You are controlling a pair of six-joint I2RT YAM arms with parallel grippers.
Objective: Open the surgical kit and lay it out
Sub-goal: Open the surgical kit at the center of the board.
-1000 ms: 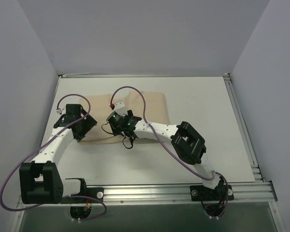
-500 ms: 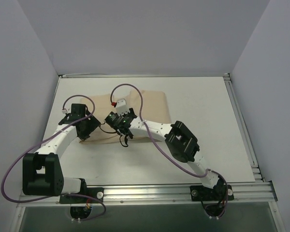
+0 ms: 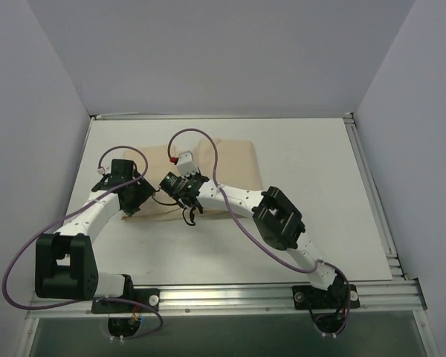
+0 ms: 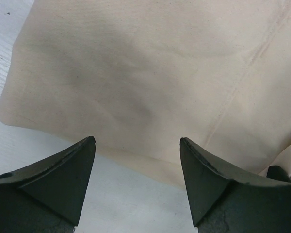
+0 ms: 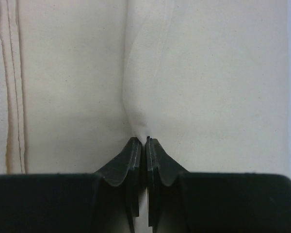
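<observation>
Pinching cloth wrap (image 5: 213,73), right tool (image 5: 146,141) shifted rightward

- The right gripper (image 3: 180,186) has slid right across the cloth (image 3: 234,160), and its elbow has gone the other way.
- The left gripper (image 3: 132,195) has barely moved, still over the cloth's near left edge.
- The two grippers now sit just beside each other; a second ago the gap between them was about the same.
</observation>
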